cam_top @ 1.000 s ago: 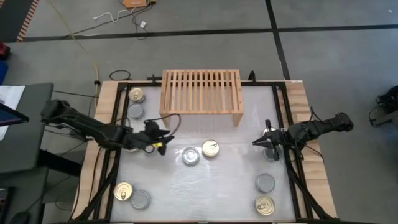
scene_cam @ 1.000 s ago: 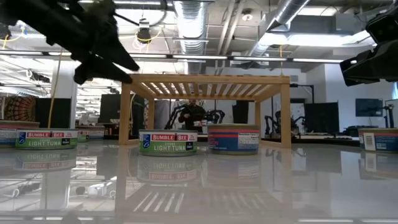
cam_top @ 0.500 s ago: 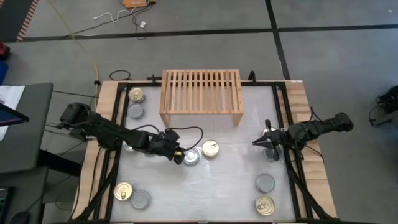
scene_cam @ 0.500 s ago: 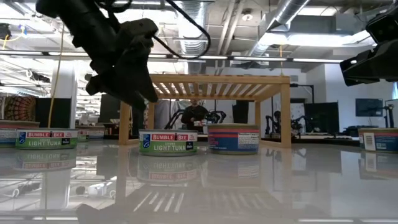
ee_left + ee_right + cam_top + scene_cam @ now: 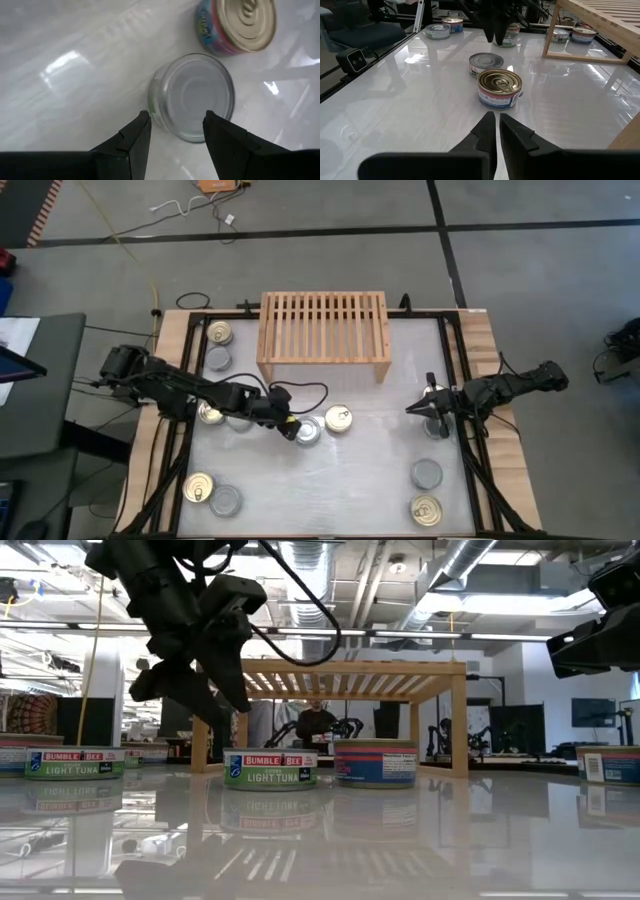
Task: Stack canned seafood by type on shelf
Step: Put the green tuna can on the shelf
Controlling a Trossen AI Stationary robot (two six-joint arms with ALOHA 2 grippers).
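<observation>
Silver-top tin (image 5: 307, 431) sits mid-table, just in front of the shelf (image 5: 324, 327), touching or nearly touching a gold pull-tab tin (image 5: 338, 418) beside it; left wrist view shows the same pair, silver one (image 5: 194, 96) directly ahead of the fingers, gold one (image 5: 239, 24) beyond. Shelf top is bare, nothing stacked on it or, as far as the low view shows, under it (image 5: 330, 675). All other tins are loose on the table (image 5: 330, 480): two near the shelf's left leg (image 5: 218, 345), two at front left (image 5: 212, 492), two at front right (image 5: 427, 492), two under the left arm (image 5: 211, 414), two partly hidden by the right gripper. So the task looks barely begun, all sorting and stacking left. Left gripper (image 5: 288, 430) reaches from the left edge across to the silver tin, arm stretched low, fingers pointing down, only part open, hovering at its near side, nothing held yet. Likely lining up for a grasp. Right gripper (image 5: 428, 408) waits near the right edge, raised off the table, fingers almost together (image 5: 495, 131), empty.
</observation>
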